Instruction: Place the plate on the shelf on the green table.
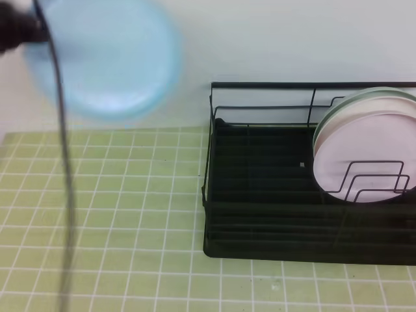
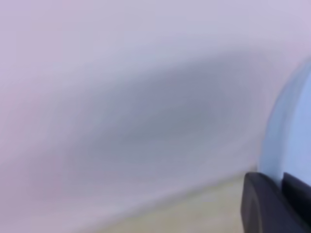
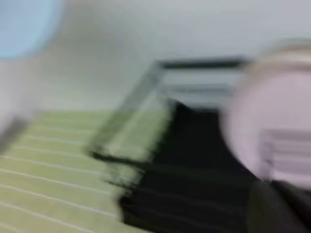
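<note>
The light-blue plate (image 1: 107, 58) hangs in the air at the upper left, above the far edge of the green table (image 1: 97, 208) and left of the shelf (image 1: 260, 195). My left gripper (image 1: 29, 29) is shut on the plate's left rim. In the left wrist view the plate's edge (image 2: 291, 136) runs down between the dark fingers (image 2: 262, 208). The blurred right wrist view shows the plate (image 3: 24, 24) at top left, the shelf (image 3: 194, 160) and the tiled table (image 3: 48, 165). Only a dark part of my right gripper (image 3: 272, 208) shows at the bottom right there.
A pale pink plate (image 1: 364, 149) stands upright between wire dividers at the shelf's right end, with a cream-greenish plate (image 1: 364, 97) behind it. The pink plate also shows in the right wrist view (image 3: 262, 126). A dark cable (image 1: 65, 195) hangs down at the left.
</note>
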`<action>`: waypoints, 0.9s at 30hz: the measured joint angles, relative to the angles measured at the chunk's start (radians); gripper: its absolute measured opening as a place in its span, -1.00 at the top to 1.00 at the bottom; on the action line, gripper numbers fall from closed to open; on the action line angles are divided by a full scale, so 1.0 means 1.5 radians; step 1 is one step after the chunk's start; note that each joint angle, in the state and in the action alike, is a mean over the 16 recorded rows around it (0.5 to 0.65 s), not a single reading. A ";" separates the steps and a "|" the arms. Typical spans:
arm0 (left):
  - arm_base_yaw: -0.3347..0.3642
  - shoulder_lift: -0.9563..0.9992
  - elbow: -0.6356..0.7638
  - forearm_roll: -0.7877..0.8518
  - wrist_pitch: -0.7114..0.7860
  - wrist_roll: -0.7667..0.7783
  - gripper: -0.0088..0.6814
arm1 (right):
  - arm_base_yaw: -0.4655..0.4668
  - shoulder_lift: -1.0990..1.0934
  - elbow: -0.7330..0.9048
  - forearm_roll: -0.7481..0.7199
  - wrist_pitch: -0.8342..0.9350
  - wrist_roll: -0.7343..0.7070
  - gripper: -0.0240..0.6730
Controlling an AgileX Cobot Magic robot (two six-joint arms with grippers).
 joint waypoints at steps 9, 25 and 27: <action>-0.247 -0.060 0.004 -0.200 -0.085 0.151 0.97 | 0.000 0.000 -0.073 0.280 0.073 -0.179 0.56; -0.518 -0.059 0.047 -0.259 -0.218 0.195 0.97 | 0.000 0.016 -0.088 0.321 -0.026 -0.034 -0.55; -0.532 -0.059 0.052 -0.266 -0.230 0.200 0.97 | 0.000 0.027 -0.088 0.335 -0.036 -0.035 -0.52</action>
